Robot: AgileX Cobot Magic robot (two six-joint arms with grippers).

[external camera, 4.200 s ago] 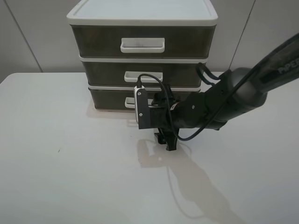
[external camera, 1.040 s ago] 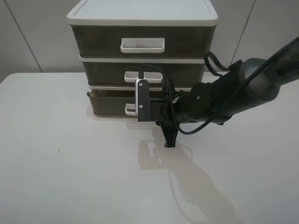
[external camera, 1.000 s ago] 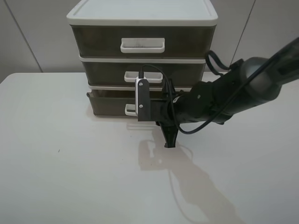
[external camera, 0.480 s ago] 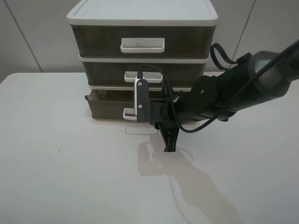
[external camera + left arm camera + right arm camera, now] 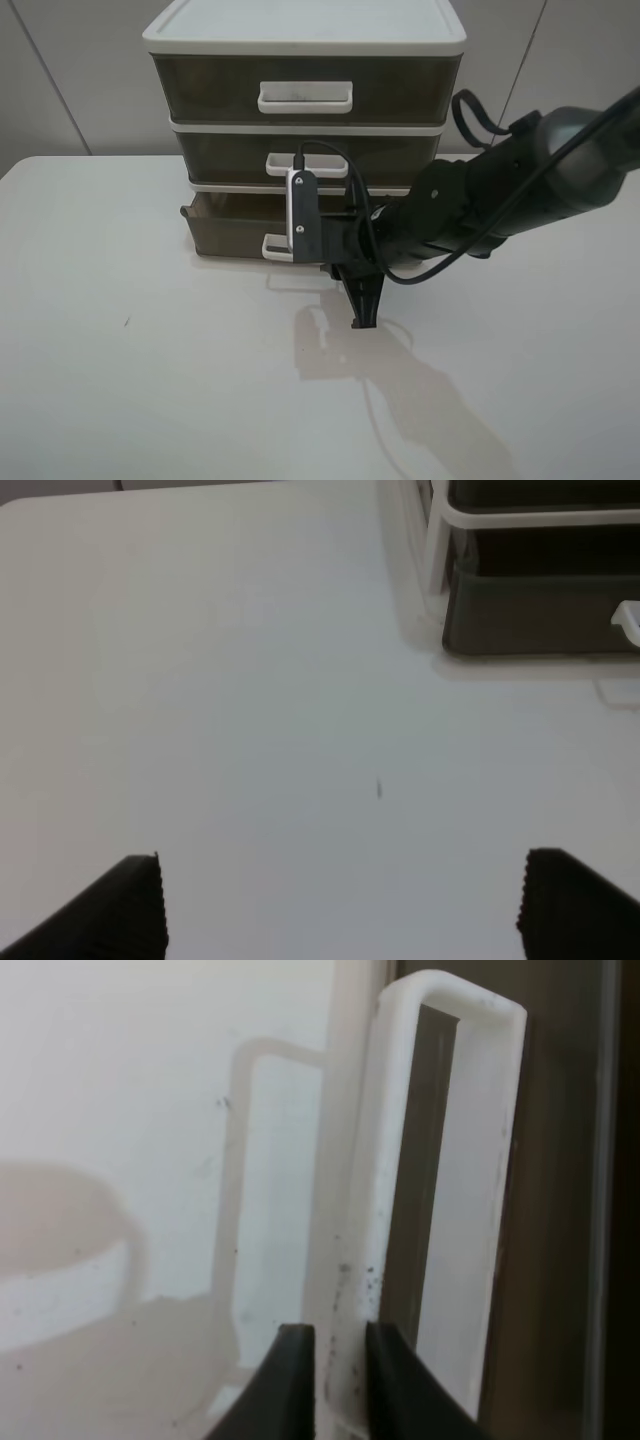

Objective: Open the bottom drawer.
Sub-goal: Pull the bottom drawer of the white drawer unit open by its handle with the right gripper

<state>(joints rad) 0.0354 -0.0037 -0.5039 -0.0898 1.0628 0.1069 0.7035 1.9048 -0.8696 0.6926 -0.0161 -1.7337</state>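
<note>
Down at the foot of the white-framed desktop unit (image 5: 300,35), the smoky brown-grey translucent plastic bottom drawer (image 5: 225,228) has started sliding out. A few seconds ago it sat flush with the frame, and now its front sticks out a little over the white desk (image 5: 150,380), a touch more than half a second back. The right gripper (image 5: 338,1345) has its two dark fingers pinched nearly together on the lower bar of the drawer's white rectangular plastic loop handle (image 5: 445,1160), so it looks clamped on and doing the pulling. I'd say the task is underway but not finished: the drawer is only cracked open, so it probably needs more of the same straight pull toward the front of the desk. The left gripper (image 5: 350,910) is parked well off to the side over bare desk, fingers wide apart, holding nothing. Count-wise: one unit, three drawers (the middle drawer (image 5: 400,160) and top drawer (image 5: 200,90) both shut), three white handles, two grippers.
</note>
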